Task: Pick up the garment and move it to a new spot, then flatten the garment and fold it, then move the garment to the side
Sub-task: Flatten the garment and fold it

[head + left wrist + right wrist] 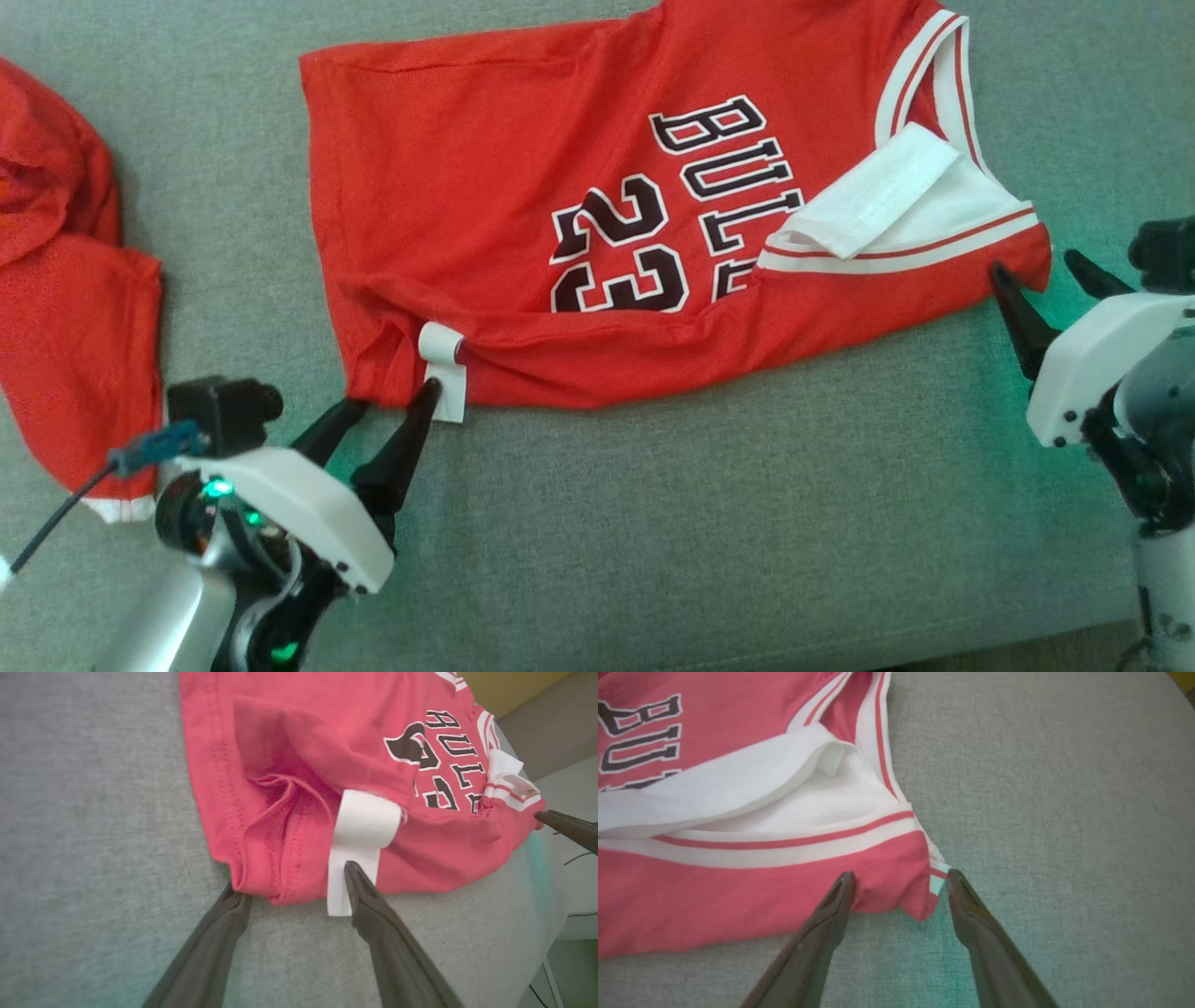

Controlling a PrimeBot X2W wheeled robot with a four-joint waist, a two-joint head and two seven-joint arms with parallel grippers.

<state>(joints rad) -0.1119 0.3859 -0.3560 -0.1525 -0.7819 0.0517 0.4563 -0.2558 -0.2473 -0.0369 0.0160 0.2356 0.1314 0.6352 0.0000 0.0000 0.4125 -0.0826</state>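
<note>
- Left claw (394, 397) (289, 879): released, fingers spread apart, nothing gripped; tips at the red basketball jersey's (467, 187) (303, 732) hem corner, on its near edge.
- One left fingertip (355, 877) lying over the white tag (443, 369) (364, 826) looped around that near edge; the other at the bunched hem corner itself.
- Right claw (1034, 263) (900, 875): released too, fingers parted on either side of the jersey's (714, 891) shoulder corner; one tip against the red cloth, the other just beside the striped trim.
- Just past that corner, towards the jersey's neck: white inner flap (878, 201) (738, 793) turned out above the red-and-white neckband.
- Jersey lying sideways and mostly flat on the grey fabric worktop (700, 523), hem towards the left claw, neck towards the right; near edge folded over, cutting across the number 23 (621, 247) and the black lettering.
- Well apart from the jersey, beyond its hem: a second red garment (65, 308), crumpled.
</note>
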